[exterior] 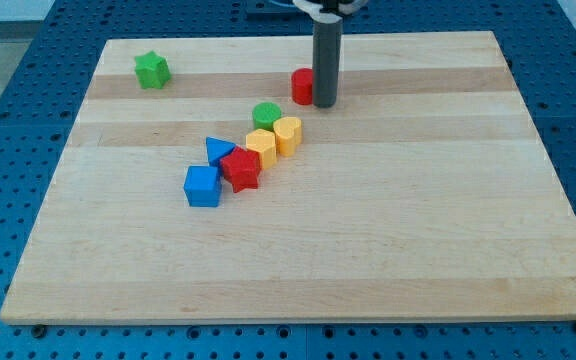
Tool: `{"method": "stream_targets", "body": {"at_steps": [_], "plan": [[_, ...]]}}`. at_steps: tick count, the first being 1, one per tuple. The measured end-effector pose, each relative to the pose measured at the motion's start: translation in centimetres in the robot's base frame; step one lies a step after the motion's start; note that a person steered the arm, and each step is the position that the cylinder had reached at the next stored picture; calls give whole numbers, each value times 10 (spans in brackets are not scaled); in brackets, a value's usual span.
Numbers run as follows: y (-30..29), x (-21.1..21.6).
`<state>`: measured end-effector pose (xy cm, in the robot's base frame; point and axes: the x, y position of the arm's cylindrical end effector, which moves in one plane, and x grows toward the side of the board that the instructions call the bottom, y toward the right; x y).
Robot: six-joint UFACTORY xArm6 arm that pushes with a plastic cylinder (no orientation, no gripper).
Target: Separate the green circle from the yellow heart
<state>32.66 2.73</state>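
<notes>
Camera view: my tip (pixel 325 103) rests on the bench (pixel 448 250) near the view's top, just to the right of a red block (pixel 301 86), touching it or very nearly so; its shape is round. The tool is only a plain rod with nothing to clench or release, and it grasps nothing.

Below the tip and a little to its left sits the green circle (pixel 266 115). The yellow heart (pixel 287 134) lies directly against it, below the tip and closer to the tip's own line. From there a chain runs away down and to the left: a second yellow block (pixel 261 148), a red star (pixel 241 169), a blue triangle (pixel 219 151) and a blue cube (pixel 203 186), all packed together. Far off to the tip's left, well apart from everything, is a green star-like block (pixel 151 70).

By my judgement the separation is not yet done, since the circle and the heart touch. The step in hand looks like the approach. The next move calls for bringing the tip down beside the seam between the two and pushing the green circle leftward and upward, away from the heart, onto bare bench. Approaching from the right risks driving the heart along with it, or nudging the red block.
</notes>
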Motion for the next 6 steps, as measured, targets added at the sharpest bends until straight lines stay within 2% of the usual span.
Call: {"method": "stream_targets", "body": {"at_steps": [3,4,5,6], "plan": [[-1,-10],[7,25],[-33,57],[-49,72]]}}
